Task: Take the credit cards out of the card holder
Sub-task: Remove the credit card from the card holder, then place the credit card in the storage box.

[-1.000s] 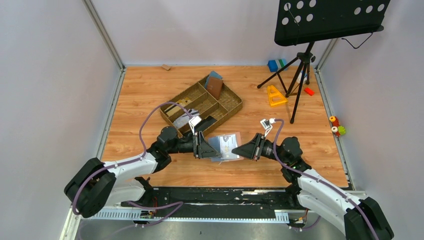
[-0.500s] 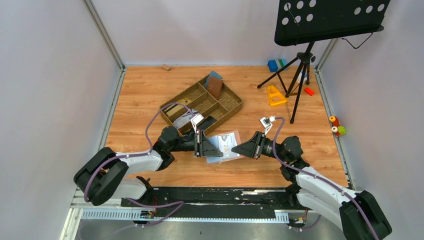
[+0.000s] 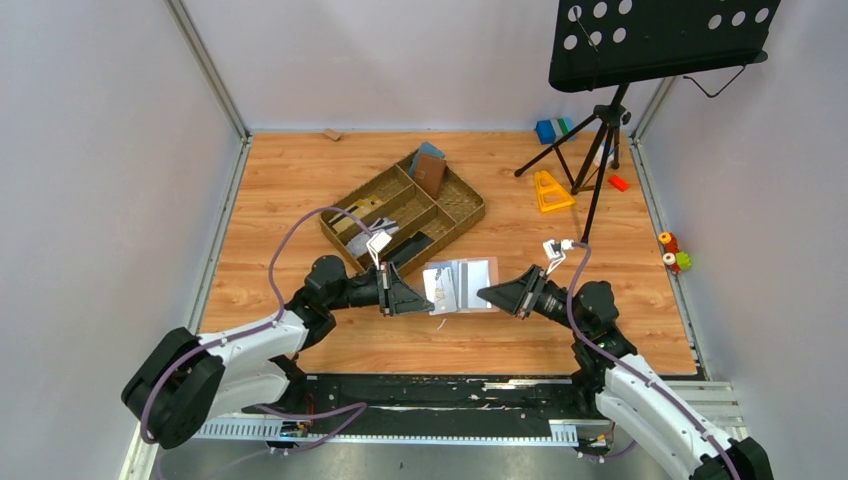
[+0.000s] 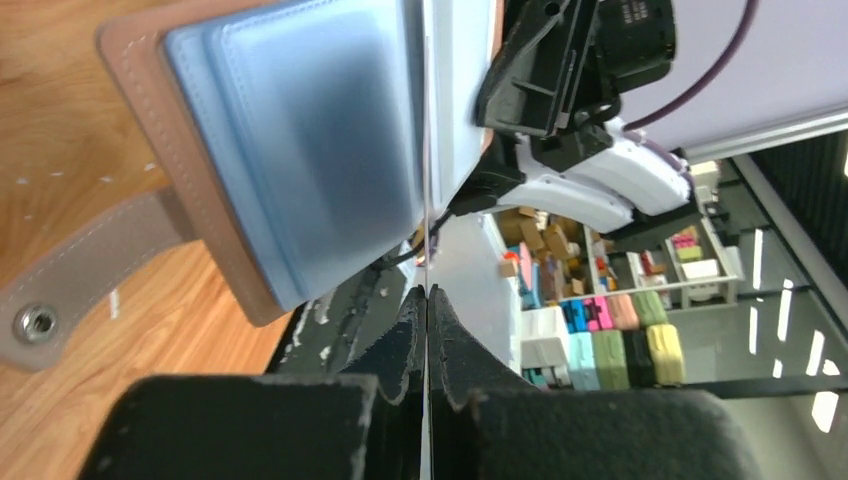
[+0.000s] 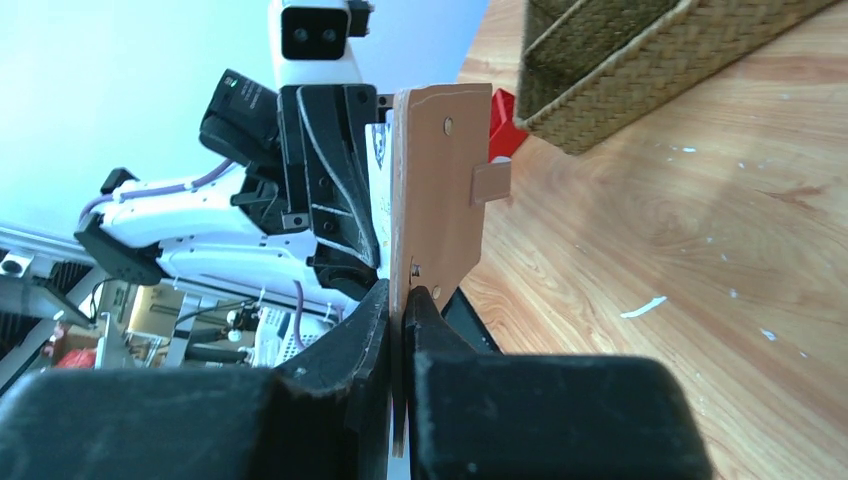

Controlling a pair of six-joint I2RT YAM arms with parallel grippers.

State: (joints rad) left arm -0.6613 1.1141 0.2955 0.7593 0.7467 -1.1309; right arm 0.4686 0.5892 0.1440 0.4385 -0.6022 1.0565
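card holder (image 3: pixel 478 274): folded open and held over the table (image 3: pixel 280 190) between my two grippers, toward the 6 o'clock side of the boards.
outside: flat tan-brown cover, smooth like leather, with rounded corners and a line of stitching near the edge.
inside: a blue-grey pocket panel, slightly puffed, with a stitched border set in from the tan rim.
tab (image 5: pixel 490 182): a small tan strap sticking out from the cover, with a round metal snap (image 4: pixel 33 322) at its end.
card (image 4: pixel 426 150): thin, stiff and pale. My left wrist view shows it edge-on as a hairline, coming out of the holder's 9 o'clock side.
left gripper (image 3: pixel 428 302): my black fingers are pressed together on the card's edge.
right gripper (image 5: pixel 402 292): my fingers are clamped on the holder's tan cover at its 3 o'clock edge.
table surface: orange-brown wood-grain boards with small white scuffs.
basket (image 3: pixel 460 225): tan and woven, rectangular with several compartments, at 11 o'clock from the holder and apart from it.
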